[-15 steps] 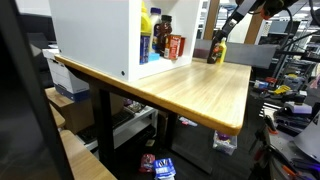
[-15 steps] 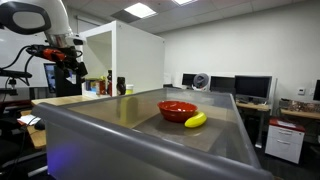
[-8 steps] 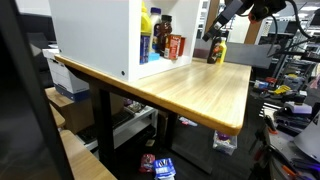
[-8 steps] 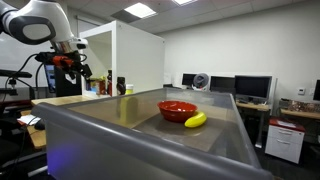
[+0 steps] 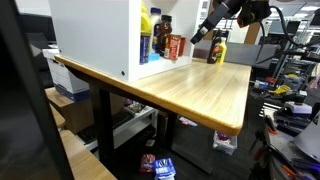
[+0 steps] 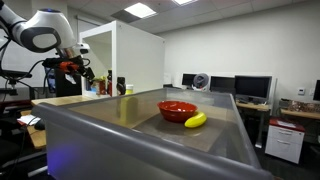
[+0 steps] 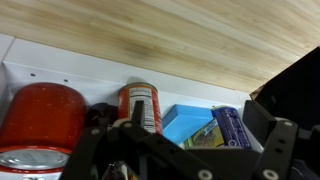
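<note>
My gripper (image 5: 201,34) hangs open and empty in the air in front of the open side of the white cabinet (image 5: 95,35), left of and above a yellow and black bottle (image 5: 217,50) on the wooden table (image 5: 195,90). In an exterior view the gripper (image 6: 68,68) shows at the far left. In the wrist view the gripper (image 7: 195,120) faces the shelf's contents: a large red can (image 7: 38,112), a red-labelled can (image 7: 141,105), a light blue box (image 7: 187,120) and a dark blue packet (image 7: 232,125). Nothing sits between the fingers (image 7: 262,125).
A yellow bottle (image 5: 146,42) and a red can (image 5: 176,46) stand in the cabinet opening. A metal tray (image 6: 150,125) in the foreground carries a red bowl (image 6: 177,109) and a banana (image 6: 196,120). Desks with monitors (image 6: 248,88) line the back.
The arm has swung from above the yellow and black bottle toward the cabinet opening. The jaws stayed open.
</note>
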Robot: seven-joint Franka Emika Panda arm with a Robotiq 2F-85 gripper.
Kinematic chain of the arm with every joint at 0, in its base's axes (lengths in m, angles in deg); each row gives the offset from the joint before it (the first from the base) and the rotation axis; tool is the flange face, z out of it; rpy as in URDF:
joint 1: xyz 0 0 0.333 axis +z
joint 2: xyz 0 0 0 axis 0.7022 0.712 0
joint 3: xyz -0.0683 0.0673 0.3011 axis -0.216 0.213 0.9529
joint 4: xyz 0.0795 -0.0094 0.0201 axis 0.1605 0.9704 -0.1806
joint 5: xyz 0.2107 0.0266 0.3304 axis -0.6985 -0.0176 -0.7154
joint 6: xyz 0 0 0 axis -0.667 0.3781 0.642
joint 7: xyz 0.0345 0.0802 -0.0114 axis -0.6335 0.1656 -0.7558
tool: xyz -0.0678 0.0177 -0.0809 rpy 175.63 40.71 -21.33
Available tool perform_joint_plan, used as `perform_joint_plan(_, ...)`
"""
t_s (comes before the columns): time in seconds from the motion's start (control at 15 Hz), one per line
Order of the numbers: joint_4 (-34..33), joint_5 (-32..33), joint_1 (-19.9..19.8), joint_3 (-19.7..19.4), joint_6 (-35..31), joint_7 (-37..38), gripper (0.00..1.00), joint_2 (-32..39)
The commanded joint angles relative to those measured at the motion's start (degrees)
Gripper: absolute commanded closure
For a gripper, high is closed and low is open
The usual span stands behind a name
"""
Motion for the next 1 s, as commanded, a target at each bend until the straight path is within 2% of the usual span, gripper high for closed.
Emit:
perform_joint_plan(0.0,-3.64,0.39,0.4,1.08,-3.42,0.41,0.0,5.78)
perform_joint_plan(0.13,-5.23,2.64,-2.24,2.51,-3.92,1.91,0.0,7.87)
perform_joint_plan(0.33,-6.68,10.36,-10.9,7.5,-3.44,9.42,0.0,9.62)
perform_joint_plan(0.47,-7.46,13.56,-14.42,8.88,-2.25,13.25,0.0,9.66)
perform_joint_plan(0.73,-9.24,15.4,-17.57,10.19,-0.37,16.96,0.0,10.72)
perform_joint_plan(0.93,-9.64,14.01,-17.34,10.26,3.42,18.63,0.0,9.8)
